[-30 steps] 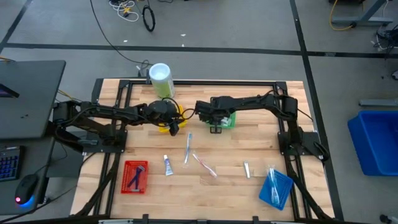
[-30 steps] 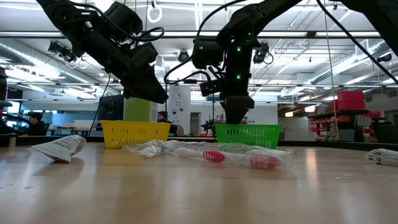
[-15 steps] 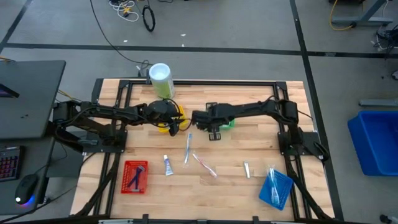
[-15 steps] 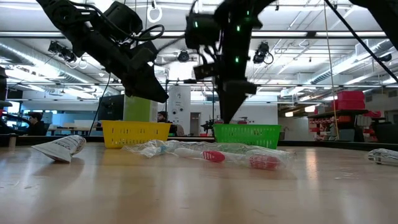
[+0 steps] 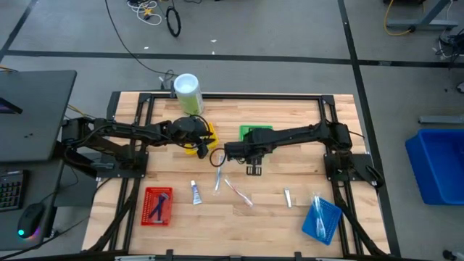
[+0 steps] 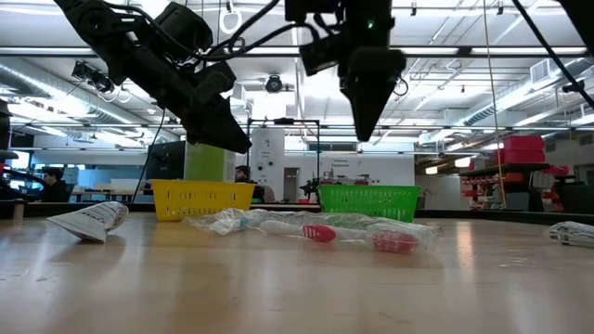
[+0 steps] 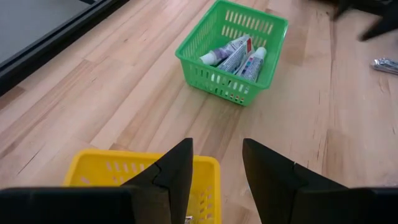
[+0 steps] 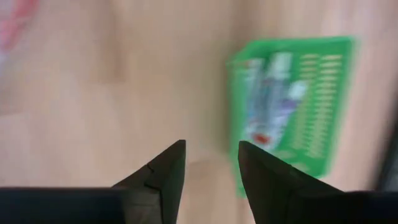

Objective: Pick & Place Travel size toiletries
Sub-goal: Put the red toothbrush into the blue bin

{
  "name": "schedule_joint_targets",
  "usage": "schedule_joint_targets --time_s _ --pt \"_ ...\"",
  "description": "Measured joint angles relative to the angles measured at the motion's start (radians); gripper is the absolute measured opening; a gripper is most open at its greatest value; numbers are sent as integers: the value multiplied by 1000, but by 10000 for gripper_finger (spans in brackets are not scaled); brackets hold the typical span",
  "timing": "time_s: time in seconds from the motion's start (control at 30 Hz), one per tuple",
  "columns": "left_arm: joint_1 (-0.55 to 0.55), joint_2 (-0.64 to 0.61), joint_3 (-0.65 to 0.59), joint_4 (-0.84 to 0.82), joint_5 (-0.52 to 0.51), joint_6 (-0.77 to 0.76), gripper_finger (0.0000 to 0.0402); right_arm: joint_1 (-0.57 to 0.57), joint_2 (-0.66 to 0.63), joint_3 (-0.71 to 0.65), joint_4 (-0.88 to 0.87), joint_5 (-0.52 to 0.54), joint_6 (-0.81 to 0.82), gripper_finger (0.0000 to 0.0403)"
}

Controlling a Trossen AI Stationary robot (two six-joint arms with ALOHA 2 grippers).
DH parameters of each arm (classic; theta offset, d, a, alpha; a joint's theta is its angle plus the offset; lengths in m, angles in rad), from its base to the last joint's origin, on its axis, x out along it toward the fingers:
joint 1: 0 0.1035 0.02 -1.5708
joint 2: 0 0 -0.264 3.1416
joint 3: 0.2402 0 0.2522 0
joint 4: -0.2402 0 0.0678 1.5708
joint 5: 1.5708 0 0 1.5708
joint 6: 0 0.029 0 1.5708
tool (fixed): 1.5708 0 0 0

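Overhead, the right gripper (image 5: 253, 151) hangs above bare wood beside the green basket (image 5: 256, 133), with loose toiletries (image 5: 219, 177) nearer the front edge. Level across, it floats high. Wrist views show both pairs of fingers parted, empty; tubes (image 7: 236, 55) lie inside the basket, left gripper (image 7: 216, 177) over the yellow basket (image 7: 137, 171)

Pale butcher-block wooden desk (image 5: 290, 167): planked, smooth, faint satin sheen in the low view. Green plastic lattice basket (image 7: 233, 50): perforated walls, slightly glossy; it holds white glossy plastic toothpaste tubes (image 7: 235, 56). Yellow plastic lattice basket (image 7: 140, 180): same slotted moulding. Clear crinkled film wrappers around the toothbrushes (image 6: 316, 227): shiny, creased. White squeezed tube on the desk (image 6: 88, 220): soft, wrinkled. Left gripper's fingers (image 7: 177, 174) and right gripper's fingers (image 8: 163, 171): dark, matt, hard-looking. Black frame rails (image 5: 232, 96): metal-looking, matt.
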Motion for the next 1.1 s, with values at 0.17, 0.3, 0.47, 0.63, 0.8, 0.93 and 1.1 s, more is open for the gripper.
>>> schedule_joint_targets --time_s 0.17,0.3,0.47,0.63,0.8,0.93,1.1 --pt "0 0 0 -4 0 0 148 54 -60 -4 -32 -128 48 145" --pt "0 0 0 -4 2 -9 148 85 -193 -97 -7 -130 164 138" --pt "0 0 0 -3 5 -9 148 140 -431 -397 252 -96 333 133" --pt "0 0 0 3 5 -12 148 176 -590 -728 757 -81 458 137" --pt "0 0 0 48 2 -12 148 185 -601 -927 1165 -124 400 137" --pt "0 0 0 130 -11 1 148 188 -547 -966 1205 -86 310 138" --pt "0 0 1 212 -84 4 148 188 -447 -929 1269 -89 326 152"
